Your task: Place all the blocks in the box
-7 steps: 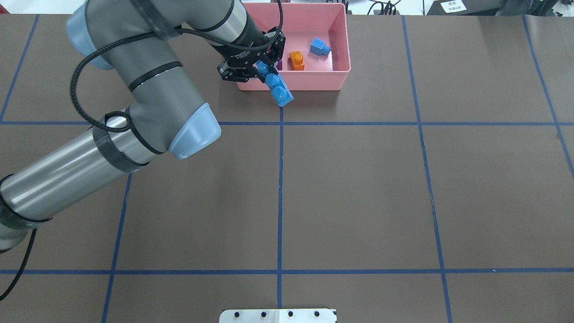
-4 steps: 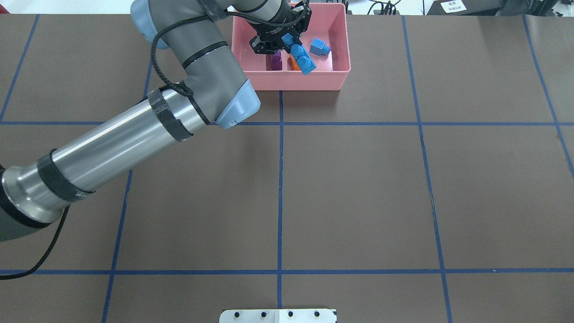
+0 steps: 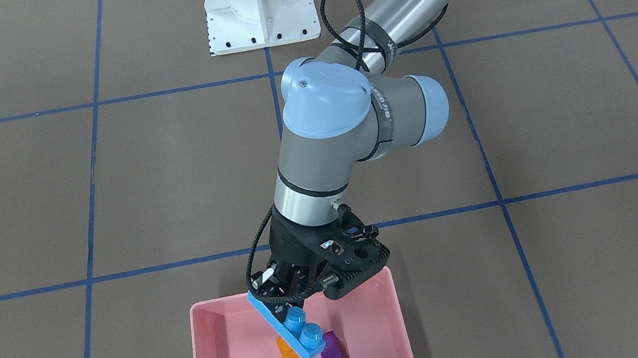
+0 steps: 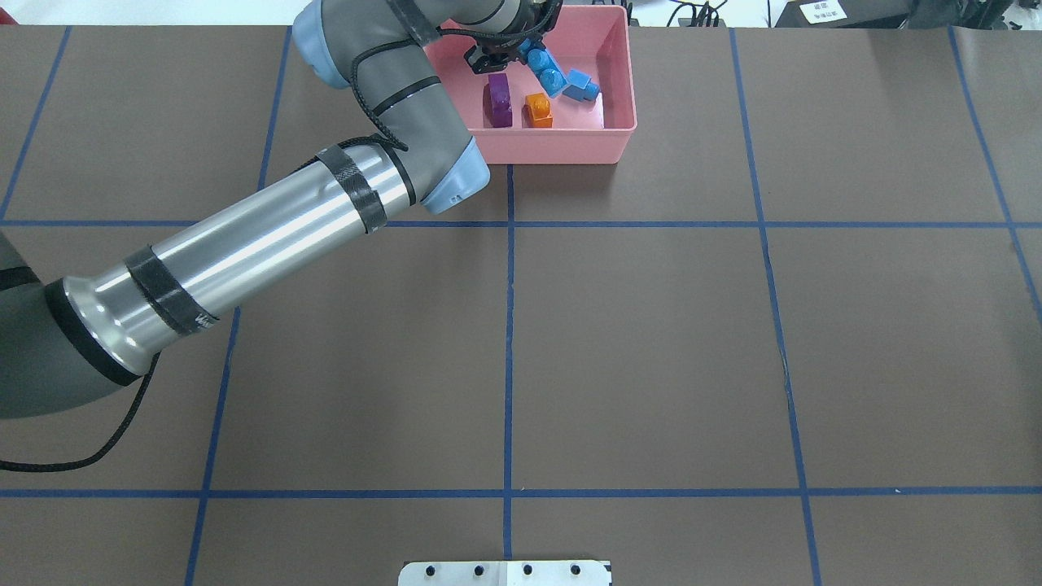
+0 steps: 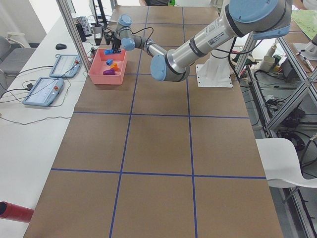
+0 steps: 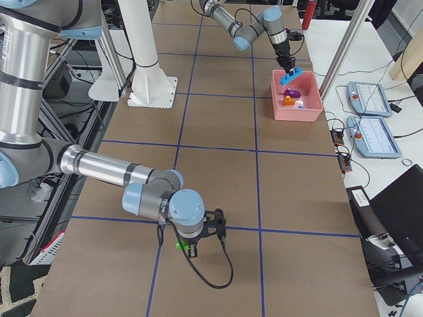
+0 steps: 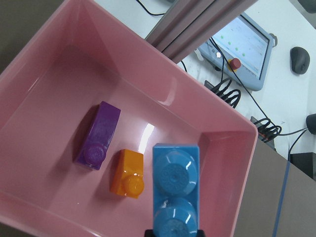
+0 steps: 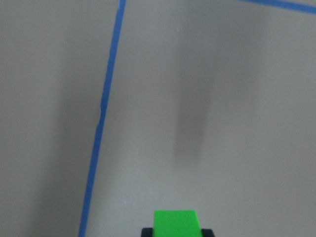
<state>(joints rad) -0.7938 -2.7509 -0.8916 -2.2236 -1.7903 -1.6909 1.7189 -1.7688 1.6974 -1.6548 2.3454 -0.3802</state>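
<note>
Left arm [image 4: 269, 228] stretched far forward, left hand [image 3: 278, 304] clamped, pointing down; right hand [image 6: 188, 246] low, seemingly clamped.

Green block [image 8: 175, 223] partly beyond bottom edge

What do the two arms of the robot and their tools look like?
The left arm and the right arm are alike: shiny silver tubes, grey joints, pale blue round caps. The left one has black bands around its tube and a looping black braided cable. The left tool and the right tool are black.
</note>
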